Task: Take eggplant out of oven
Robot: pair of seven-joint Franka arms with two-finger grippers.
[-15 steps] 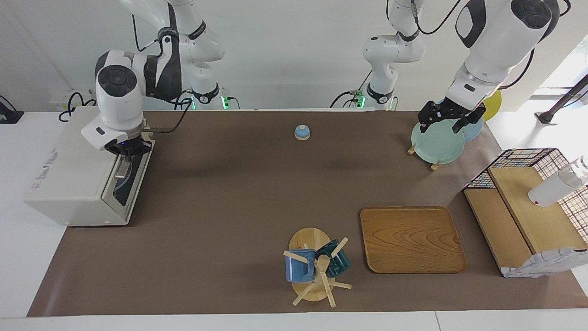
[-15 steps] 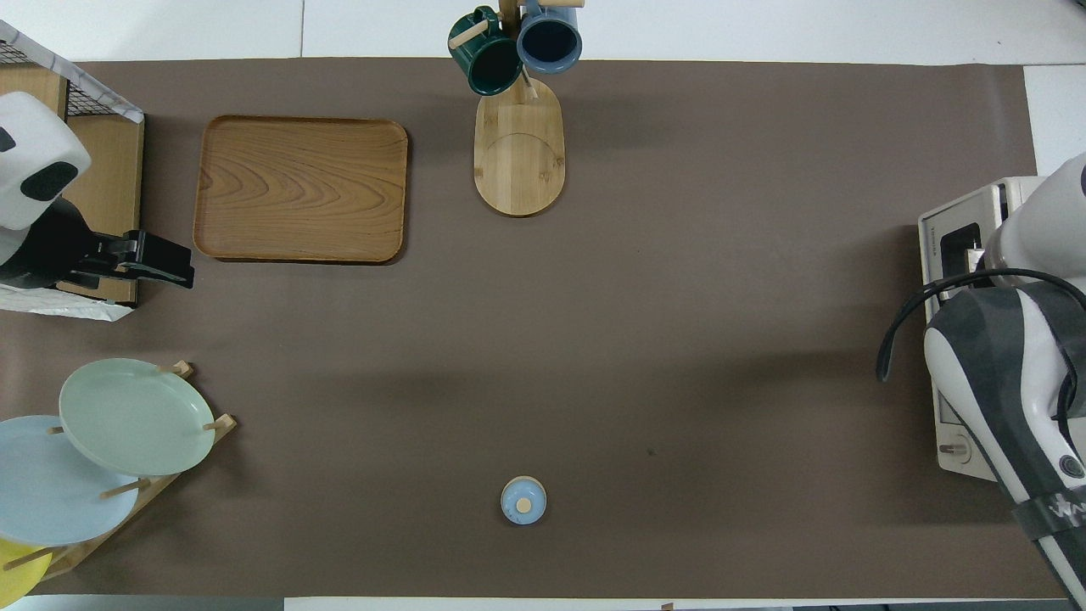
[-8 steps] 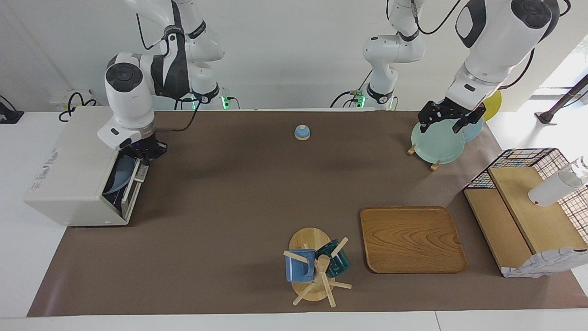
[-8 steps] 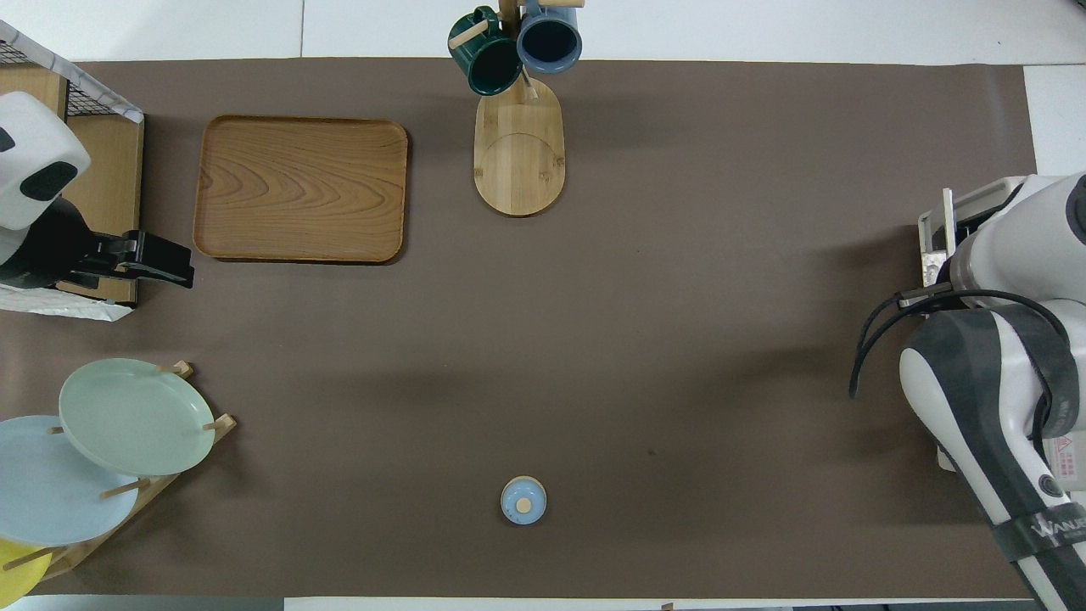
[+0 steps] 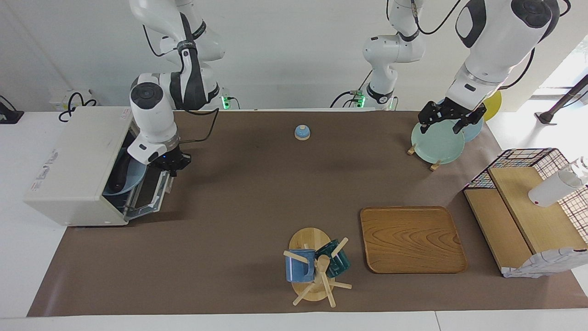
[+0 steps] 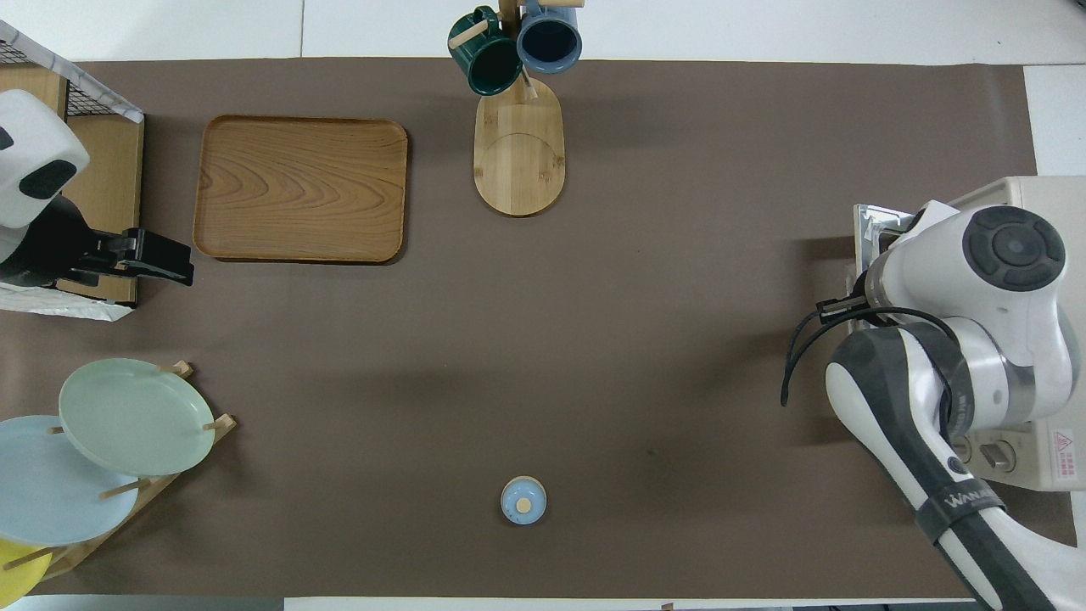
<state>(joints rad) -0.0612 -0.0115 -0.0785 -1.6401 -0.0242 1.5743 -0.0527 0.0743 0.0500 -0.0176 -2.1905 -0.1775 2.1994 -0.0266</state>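
now right gripper (image 5: 171, 171) jaws clenched on oven (image 5: 73, 165) door handle, left gripper (image 5: 448, 120) jaws released

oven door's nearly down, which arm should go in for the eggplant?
Right, probably. The right gripper is already at the oven door's edge. The left gripper waits beside the plate rack at the left arm's end.

oven (image 5: 76, 165) door (image 5: 149, 193) now swung well down, from nearly shut a second ago; pale blue dish (image 5: 126, 177) with something dark in it now shows inside. right gripper (image 5: 171, 168), at the door's top edge, moved out from the oven front with it.
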